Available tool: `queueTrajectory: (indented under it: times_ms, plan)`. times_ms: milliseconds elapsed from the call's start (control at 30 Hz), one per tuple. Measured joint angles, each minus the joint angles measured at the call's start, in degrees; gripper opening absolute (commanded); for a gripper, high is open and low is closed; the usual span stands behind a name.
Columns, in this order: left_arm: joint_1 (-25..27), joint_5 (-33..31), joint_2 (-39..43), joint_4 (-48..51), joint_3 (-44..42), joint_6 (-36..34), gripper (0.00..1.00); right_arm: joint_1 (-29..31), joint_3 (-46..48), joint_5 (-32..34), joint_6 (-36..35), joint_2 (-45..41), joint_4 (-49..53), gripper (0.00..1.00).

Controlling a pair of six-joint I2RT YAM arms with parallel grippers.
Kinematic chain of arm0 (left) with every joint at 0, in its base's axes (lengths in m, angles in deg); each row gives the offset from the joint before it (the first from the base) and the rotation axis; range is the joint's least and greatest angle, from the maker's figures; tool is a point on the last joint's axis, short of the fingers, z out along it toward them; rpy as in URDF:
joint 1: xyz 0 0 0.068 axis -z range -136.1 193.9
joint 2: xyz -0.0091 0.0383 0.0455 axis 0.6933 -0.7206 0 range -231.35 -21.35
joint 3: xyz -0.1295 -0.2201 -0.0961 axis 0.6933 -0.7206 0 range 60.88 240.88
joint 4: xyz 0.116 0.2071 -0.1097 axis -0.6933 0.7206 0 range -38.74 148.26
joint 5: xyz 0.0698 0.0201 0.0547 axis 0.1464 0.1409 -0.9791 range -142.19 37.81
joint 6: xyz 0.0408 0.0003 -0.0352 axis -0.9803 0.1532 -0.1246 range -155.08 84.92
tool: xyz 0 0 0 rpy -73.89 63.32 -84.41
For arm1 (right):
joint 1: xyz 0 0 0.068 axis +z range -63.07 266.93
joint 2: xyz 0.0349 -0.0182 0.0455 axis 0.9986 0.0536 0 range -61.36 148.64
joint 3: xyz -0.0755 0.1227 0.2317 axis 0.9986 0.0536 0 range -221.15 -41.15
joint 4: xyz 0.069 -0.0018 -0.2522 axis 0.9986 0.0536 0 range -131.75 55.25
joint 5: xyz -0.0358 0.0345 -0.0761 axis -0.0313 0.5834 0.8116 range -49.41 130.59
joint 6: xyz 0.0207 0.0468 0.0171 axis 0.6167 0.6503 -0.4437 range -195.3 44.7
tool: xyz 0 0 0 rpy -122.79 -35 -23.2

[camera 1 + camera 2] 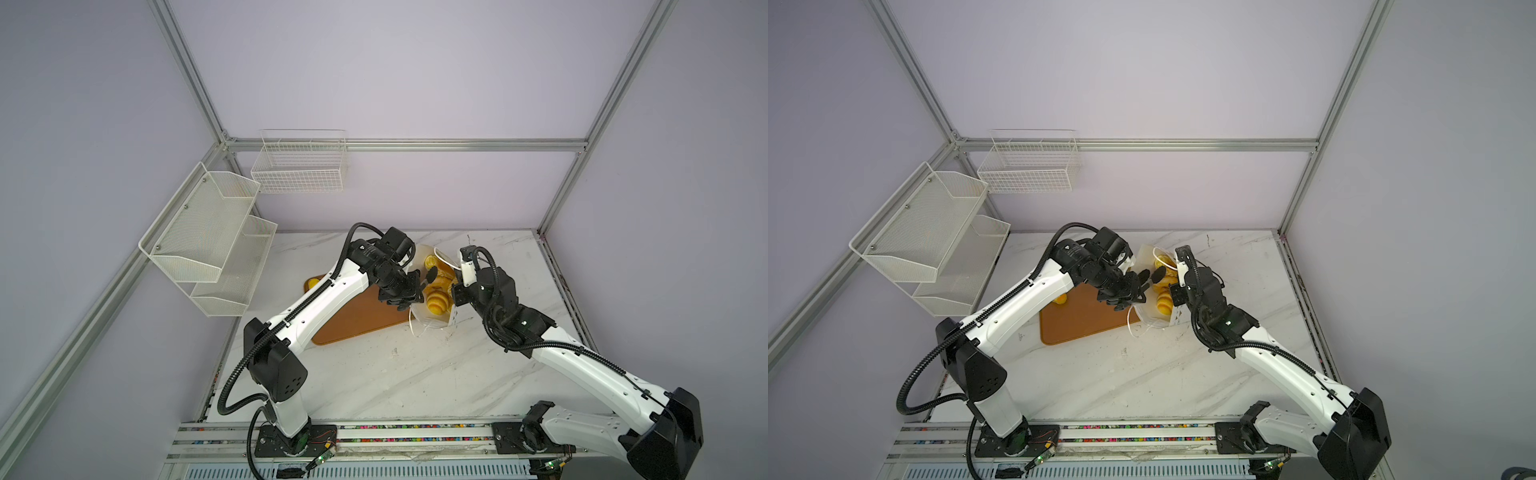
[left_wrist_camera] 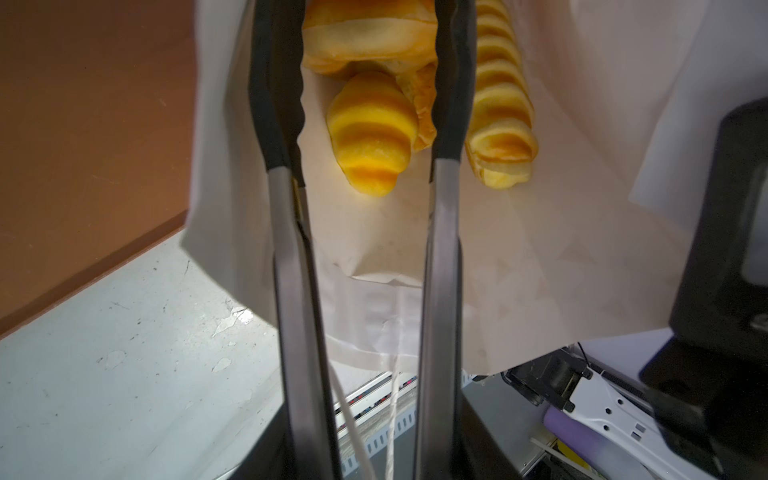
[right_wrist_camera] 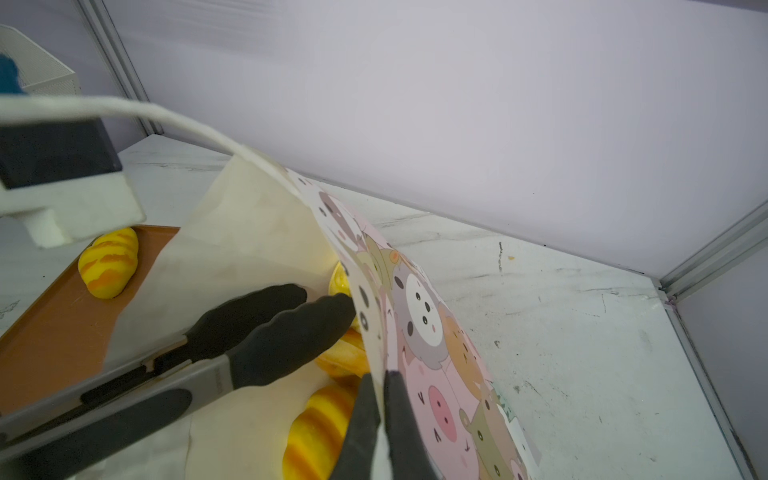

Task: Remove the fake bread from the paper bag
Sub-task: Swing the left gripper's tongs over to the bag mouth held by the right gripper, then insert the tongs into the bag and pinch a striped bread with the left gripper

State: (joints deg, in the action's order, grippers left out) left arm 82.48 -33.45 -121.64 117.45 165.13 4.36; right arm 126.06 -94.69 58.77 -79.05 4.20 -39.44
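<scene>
Rack [image 1: 199,237]: white mesh, two tiers, fixed to the left wall.
Basket [image 1: 299,166]: white wire, on the back wall, just right of the rack.
Left gripper [image 1: 409,289]: fingers clenched on the tongs [image 2: 295,291]; it reaches over the tray [image 1: 357,320] toward the bag [image 3: 436,353].
Tray: brown, flat on the desk [image 1: 395,374], partly hidden under the left arm.
Loaf [image 3: 109,262]: ridged, yellow, outside the bag, lying on the tray near its far left corner.
Tongs: metal arms with black tips. The tips stand apart inside the bag's mouth, and in the left wrist view a croissant [image 2: 374,133] shows between them. Whether they touch it cannot be told.
Bag: on its side at the tray's right edge, its white lower wall overlapping the tray and its printed upper wall lifted in an arch. A white cord handle [image 3: 124,110] arches off the raised edge.
Bread [image 1: 436,301]: inside the bag, with the croissant, a ridged roll [image 2: 503,104] beside it and a pale bun [image 2: 365,37] behind them, all on the lower wall.
Right gripper [image 3: 379,386]: fingers clamped on the edge of the bag's printed wall, one inside and one outside, holding it up.
</scene>
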Motion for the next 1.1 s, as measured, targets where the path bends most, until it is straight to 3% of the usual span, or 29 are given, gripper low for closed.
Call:
queueTrajectory:
  times_ms: [867,1000,1100]
  plan:
    - [-1.51,3.72,-3.87,-5.38,-0.04,1.97,0.44,-0.04,-0.02,-2.6,-0.63,0.9,-0.2,0.0]
    - [-1.51,4.35,-5.2,-5.68,-0.04,1.97,0.4,-0.24,-0.02,-2.54,-0.87,1.36,-0.17,0.0]
    - [-1.55,4.5,-6.32,-5.79,-0.04,2.08,0.3,-0.26,-0.02,-2.34,-1.07,1.73,0.0,0.0]
